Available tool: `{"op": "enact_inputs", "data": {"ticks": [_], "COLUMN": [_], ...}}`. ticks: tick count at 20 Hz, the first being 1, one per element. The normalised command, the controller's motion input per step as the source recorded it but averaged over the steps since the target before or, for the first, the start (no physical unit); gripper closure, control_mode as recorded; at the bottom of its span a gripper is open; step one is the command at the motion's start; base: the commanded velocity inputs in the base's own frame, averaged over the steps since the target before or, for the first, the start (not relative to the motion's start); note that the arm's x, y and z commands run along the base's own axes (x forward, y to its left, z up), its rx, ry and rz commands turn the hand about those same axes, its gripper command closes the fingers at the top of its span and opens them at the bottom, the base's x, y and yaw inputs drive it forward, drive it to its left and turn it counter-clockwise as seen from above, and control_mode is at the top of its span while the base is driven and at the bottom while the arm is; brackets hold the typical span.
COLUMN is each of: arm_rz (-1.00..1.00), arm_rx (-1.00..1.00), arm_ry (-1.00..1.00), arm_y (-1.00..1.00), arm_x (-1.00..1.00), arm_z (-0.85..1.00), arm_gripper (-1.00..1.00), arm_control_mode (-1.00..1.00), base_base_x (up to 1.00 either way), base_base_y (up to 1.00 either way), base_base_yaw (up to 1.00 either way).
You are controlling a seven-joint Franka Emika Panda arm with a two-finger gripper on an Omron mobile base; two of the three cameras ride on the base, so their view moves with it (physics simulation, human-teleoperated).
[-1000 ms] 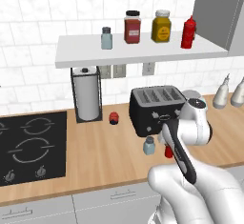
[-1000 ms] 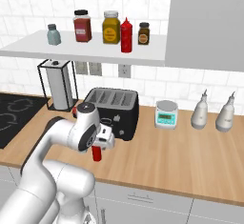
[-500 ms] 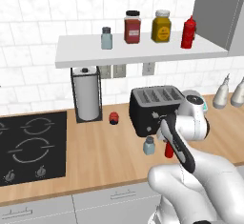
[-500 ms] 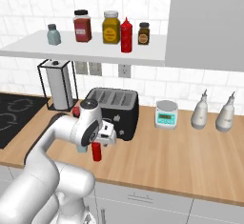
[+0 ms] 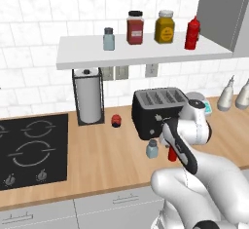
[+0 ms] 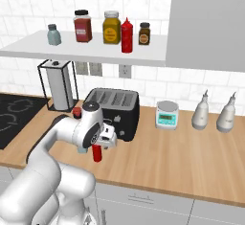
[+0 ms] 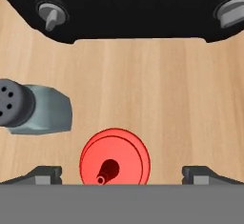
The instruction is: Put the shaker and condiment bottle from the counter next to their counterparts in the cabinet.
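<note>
Hand view looks straight down on the condiment bottle (image 7: 114, 157), its red nozzle pointing up at the lens; the gripper (image 7: 122, 174) hangs above it with its two dark fingertips (image 7: 43, 174) spread wide, one on each side and neither touching, so nothing is held; just to the bottle's left stands the shaker (image 7: 34, 106), pale blue-grey with a perforated dark cap, apart from the bottle; both stand on the counter (image 7: 157, 89) in front of the black toaster (image 7: 128, 8). From the left base view, the shaker (image 5: 152, 148) and the red bottle (image 5: 171, 153) stand near the counter's front, just before the toaster (image 5: 158, 112); the arm partly hides the bottle. Up on the cabinet (image 5: 146, 53) shelf stand the matching shaker (image 5: 109, 39) at the left, a red-filled jar (image 5: 135, 27), a yellow-filled jar (image 5: 165, 27) and the matching red bottle (image 5: 192, 33) at the right; the right base view adds a small dark-filled jar (image 6: 144, 33) beside it.
</note>
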Motion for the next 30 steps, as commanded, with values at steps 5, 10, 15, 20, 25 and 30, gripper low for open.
{"op": "enact_inputs", "data": {"ticks": [5,10,15,20,25,30], "arm_rz": [0.0,0.0,0.0,0.0,0.0,0.0], "arm_rx": [0.03,0.05,0.07,0.07,0.04,0.0], "arm_ry": [0.0,0.0,0.04,0.04,0.01,0.0], "arm_y": [0.0,0.0,0.0,-0.03,-0.05,0.0], "arm_x": [0.0,0.0,0.0,0.0,0.01,0.01], "arm_z": [0.0,-0.01,-0.13,-0.08,-0.05,0.12], "arm_gripper": [-1.0,-1.0,1.0,1.0,1.0,1.0], "arm_control_mode": [-1.0,-1.0,-1.0,-1.0,-1.0,-1.0], "base_base_x": [0.0,0.0,0.0,0.0,0.0,0.0], "base_base_y": [0.0,0.0,0.0,0.0,0.0,0.0], "base_base_yaw": [0.0,0.0,0.0,0.0,0.0,0.0]}}
